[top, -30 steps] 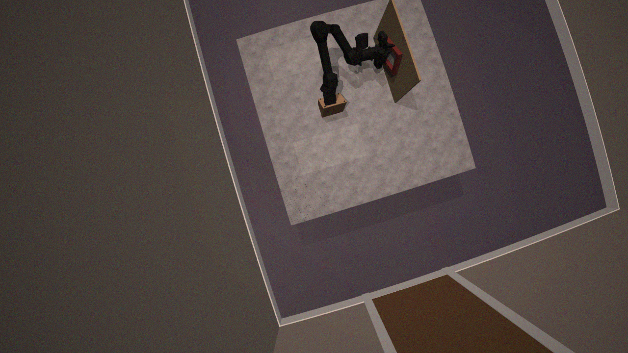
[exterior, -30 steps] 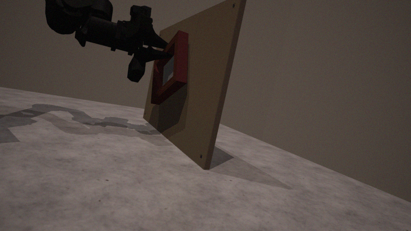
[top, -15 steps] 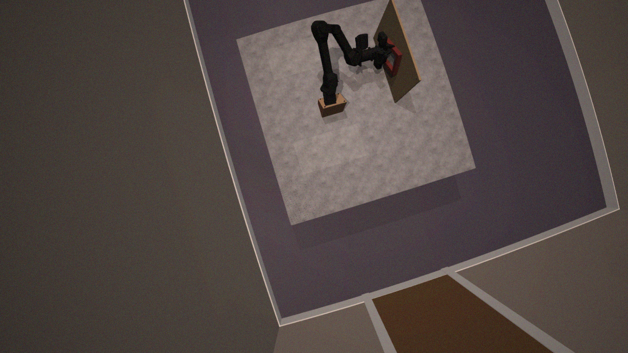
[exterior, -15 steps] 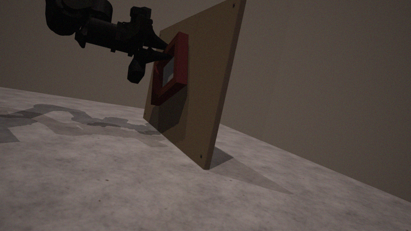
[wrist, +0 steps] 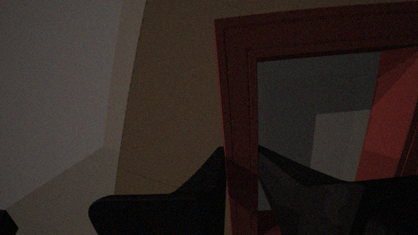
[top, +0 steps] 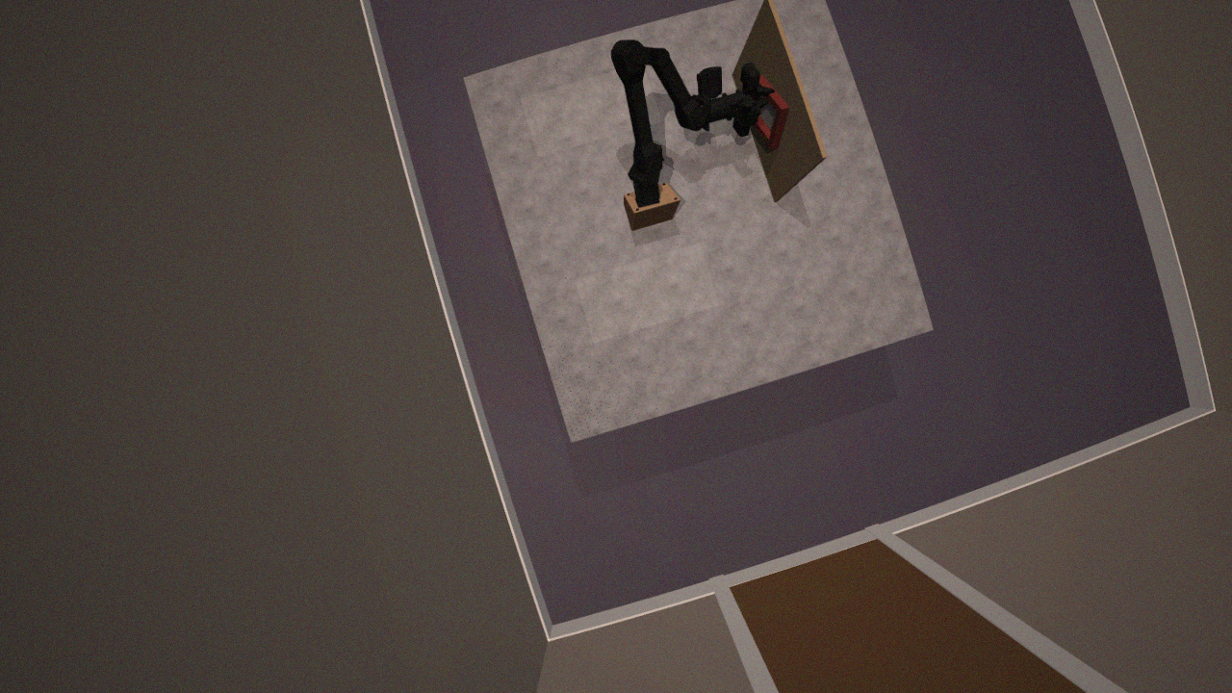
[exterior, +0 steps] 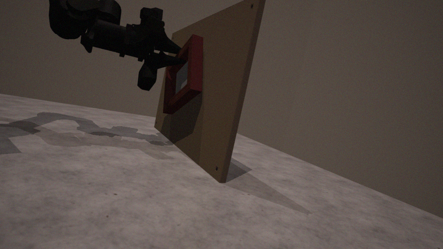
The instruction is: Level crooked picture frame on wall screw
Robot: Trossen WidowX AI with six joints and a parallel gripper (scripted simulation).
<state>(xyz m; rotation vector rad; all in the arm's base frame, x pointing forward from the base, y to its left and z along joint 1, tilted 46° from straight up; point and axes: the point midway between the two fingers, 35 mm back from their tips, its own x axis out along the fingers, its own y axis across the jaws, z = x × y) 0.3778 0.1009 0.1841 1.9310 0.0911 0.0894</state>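
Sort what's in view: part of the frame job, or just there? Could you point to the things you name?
For the job:
- red picture frame (top: pixel 779 129) (exterior: pixel 196 63) (wrist: pixel 240 114)
- hand (top: pixel 766 92) (exterior: pixel 182 55) (wrist: pixel 237 151), shut on the frame's bar
- upright board (top: pixel 796 141) (exterior: pixel 223 77) (wrist: pixel 170 98) behind it

Just there:
- brown panel (top: pixel 870 628) at the top view's lower edge

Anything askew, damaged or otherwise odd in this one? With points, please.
The red frame (top: pixel 780 129) (exterior: pixel 195 66) (wrist: pixel 240 114) may hang askew: in the wrist view its top edge slopes, though the camera's own tilt could cause that. The gripper (top: pixel 764 96) (exterior: pixel 182 55) (wrist: pixel 237 151) is shut on one side of it. I see no damage or spill.
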